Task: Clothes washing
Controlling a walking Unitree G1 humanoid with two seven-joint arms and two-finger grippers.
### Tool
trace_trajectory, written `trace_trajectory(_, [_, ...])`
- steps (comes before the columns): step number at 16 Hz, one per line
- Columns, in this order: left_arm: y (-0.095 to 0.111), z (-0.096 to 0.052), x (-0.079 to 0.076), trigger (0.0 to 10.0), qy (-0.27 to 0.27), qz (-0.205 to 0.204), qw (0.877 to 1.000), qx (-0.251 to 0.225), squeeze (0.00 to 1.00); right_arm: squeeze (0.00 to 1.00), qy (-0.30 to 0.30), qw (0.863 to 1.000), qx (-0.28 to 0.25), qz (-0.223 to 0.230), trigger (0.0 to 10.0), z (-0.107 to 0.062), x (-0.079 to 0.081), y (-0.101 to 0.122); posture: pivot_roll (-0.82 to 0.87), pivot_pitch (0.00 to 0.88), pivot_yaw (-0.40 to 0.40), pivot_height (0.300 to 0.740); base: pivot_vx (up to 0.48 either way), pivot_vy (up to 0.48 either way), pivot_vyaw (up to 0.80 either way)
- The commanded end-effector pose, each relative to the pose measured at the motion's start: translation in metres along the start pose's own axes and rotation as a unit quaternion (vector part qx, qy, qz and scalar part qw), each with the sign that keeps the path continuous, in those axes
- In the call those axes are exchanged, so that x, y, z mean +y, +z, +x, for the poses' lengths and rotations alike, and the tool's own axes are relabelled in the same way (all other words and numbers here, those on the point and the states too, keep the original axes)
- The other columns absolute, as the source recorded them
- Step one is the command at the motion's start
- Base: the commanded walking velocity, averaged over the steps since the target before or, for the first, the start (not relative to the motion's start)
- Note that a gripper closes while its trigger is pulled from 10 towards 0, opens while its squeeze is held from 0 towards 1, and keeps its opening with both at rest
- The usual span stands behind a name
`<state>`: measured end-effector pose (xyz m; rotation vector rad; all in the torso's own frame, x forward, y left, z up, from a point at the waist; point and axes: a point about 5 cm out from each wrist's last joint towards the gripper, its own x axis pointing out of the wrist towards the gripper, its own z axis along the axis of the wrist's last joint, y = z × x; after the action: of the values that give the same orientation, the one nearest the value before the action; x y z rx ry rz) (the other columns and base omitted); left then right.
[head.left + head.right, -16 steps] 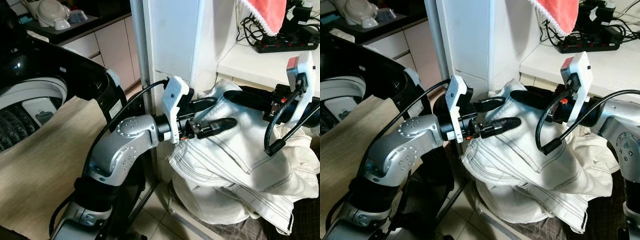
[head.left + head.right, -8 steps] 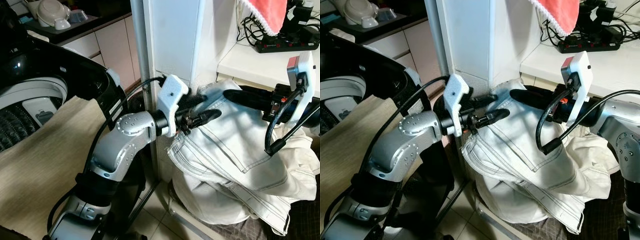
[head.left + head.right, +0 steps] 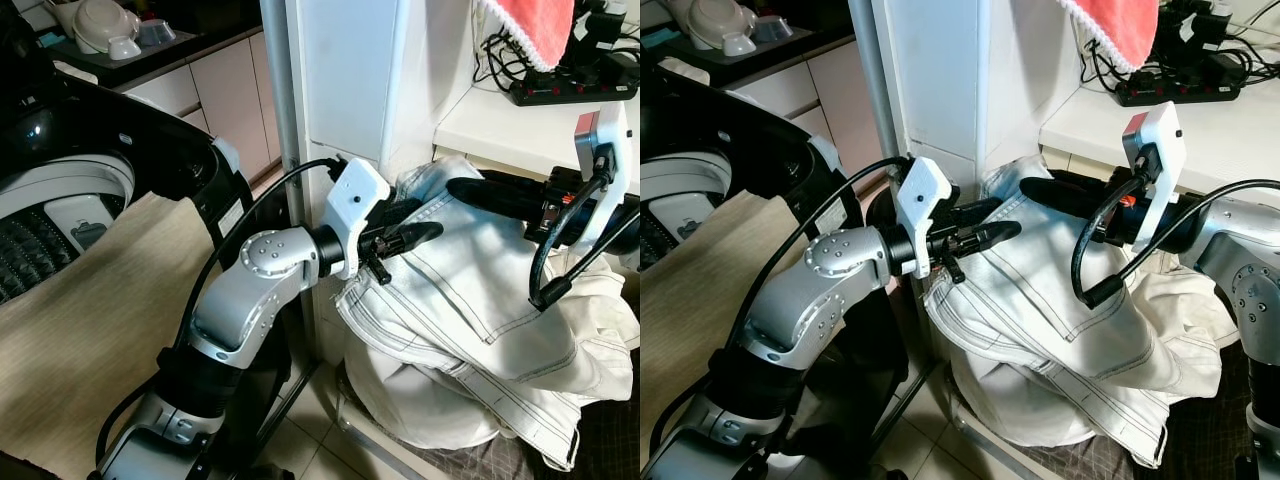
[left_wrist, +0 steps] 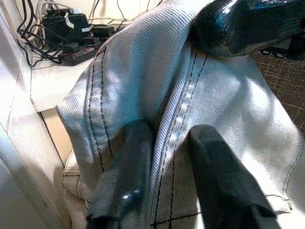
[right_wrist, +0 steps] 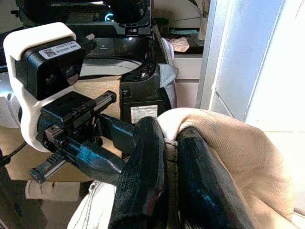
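Both grippers are on the jeans (image 3: 470, 300). Left gripper (image 3: 995, 222) is open around a stitched seam fold at the left edge of the garment; in the left wrist view the seam runs between my two fingers (image 4: 128, 162), cloth loose between them. Right gripper (image 3: 470, 190) has its fingers (image 5: 147, 176) closed on the bunched top edge of the same jeans, cloth squeezed up between them.

Grippers face each other, tips close but apart, with a raised ridge of white denim spanning between them. Rest of the jeans drapes down below both grippers onto a pile of pale laundry (image 3: 420, 400) directly underneath. Jeans are white with dark double stitching.

Behind the left gripper, touching or just beside the cloth edge: a white cabinet corner (image 3: 340, 80). Beyond my right gripper, above it: a shelf (image 3: 520, 125) with a power strip (image 3: 575, 90) and cables, red towel (image 3: 530, 25) hanging over it.

Far side of my left arm: open washer (image 3: 60, 190), black lid up, drum visible, well apart from the jeans.
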<state>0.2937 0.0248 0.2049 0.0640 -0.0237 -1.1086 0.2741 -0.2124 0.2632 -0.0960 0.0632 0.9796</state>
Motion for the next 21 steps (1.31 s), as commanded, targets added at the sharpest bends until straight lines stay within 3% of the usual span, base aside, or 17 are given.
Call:
trace_trajectory(1, [-0.008,-0.002,0.004,0.0,0.01,-0.001,1.0,0.019,0.0,0.0,0.023,0.999,-0.031,-0.039,0.0,0.003,0.009,0.021,-0.11,0.0,0.078,0.74,0.0,0.0,0.0])
trace_trajectory(6, [-0.009,-0.003,0.008,0.0,0.027,-0.014,0.999,0.016,0.0,0.0,0.018,0.998,-0.035,-0.045,0.0,0.003,0.008,0.023,-0.11,0.0,0.078,0.74,0.0,0.0,0.0])
trace_trajectory(7, [-0.009,-0.003,0.009,0.0,0.03,-0.017,0.999,0.014,0.0,0.0,0.017,0.998,-0.036,-0.046,0.8,0.003,0.008,0.024,-0.11,0.0,0.078,0.74,0.0,0.0,0.0])
trace_trajectory(8, [-0.008,-0.004,0.012,0.0,0.04,-0.026,0.999,0.004,0.0,0.0,0.012,0.998,-0.037,-0.049,10.0,0.003,0.007,0.024,-0.11,0.0,0.079,0.74,0.0,0.0,0.0])
trace_trajectory(9, [-0.007,-0.005,0.014,0.0,0.047,-0.033,0.998,-0.005,0.0,0.02,0.009,0.998,-0.039,-0.05,10.0,0.003,0.007,0.024,-0.11,0.0,0.079,0.74,0.0,0.0,0.0])
trace_trajectory(10, [-0.003,-0.007,0.02,0.0,0.061,-0.055,0.996,-0.029,0.0,1.0,0.003,0.998,-0.042,-0.04,10.0,0.003,0.006,0.025,-0.11,0.0,0.077,0.74,0.0,0.0,0.0])
trace_trajectory(13, [0.011,-0.02,0.04,0.0,0.104,-0.083,0.987,-0.09,0.0,1.0,-0.011,0.998,-0.048,-0.042,10.0,0.0,0.003,0.029,-0.11,0.0,0.075,0.74,0.0,0.0,0.0])
trace_trajectory(14, [0.02,-0.034,0.051,0.0,0.115,-0.085,0.982,-0.12,0.0,0.0,-0.028,0.996,-0.062,-0.049,10.0,-0.001,0.001,0.033,-0.11,0.0,0.074,0.74,0.0,0.0,0.0])
trace_trajectory(17, [0.047,-0.076,0.078,0.0,0.148,-0.04,0.972,-0.177,0.0,0.0,-0.041,0.994,-0.084,-0.052,10.0,-0.003,0.0,0.038,-0.11,0.0,0.075,0.74,0.0,0.0,0.0])
trace_trajectory(18, [0.066,-0.096,0.091,0.0,0.178,-0.002,0.963,-0.204,0.0,0.0,-0.041,0.994,-0.085,-0.051,10.0,-0.003,0.002,0.038,-0.11,0.0,0.075,0.74,0.0,0.0,0.0])
trace_trajectory(19, [0.095,-0.125,0.11,0.0,0.241,0.055,0.939,-0.238,0.0,0.0,-0.039,0.994,-0.084,-0.05,10.0,-0.002,0.004,0.036,-0.11,0.0,0.075,0.74,0.0,0.0,0.0])
trace_trajectory(20, [0.129,-0.156,0.13,0.0,0.332,0.125,0.896,-0.267,0.0,0.0,-0.036,0.995,-0.083,-0.049,10.0,0.0,0.006,0.034,-0.11,0.0,0.075,0.74,0.0,0.0,0.0])
trace_trajectory(21, [0.176,-0.195,0.143,0.0,0.438,0.218,0.821,-0.293,0.0,0.0,-0.035,0.995,-0.081,-0.05,10.0,0.003,0.007,0.034,-0.09,0.0,0.063,0.74,0.0,0.0,0.0])
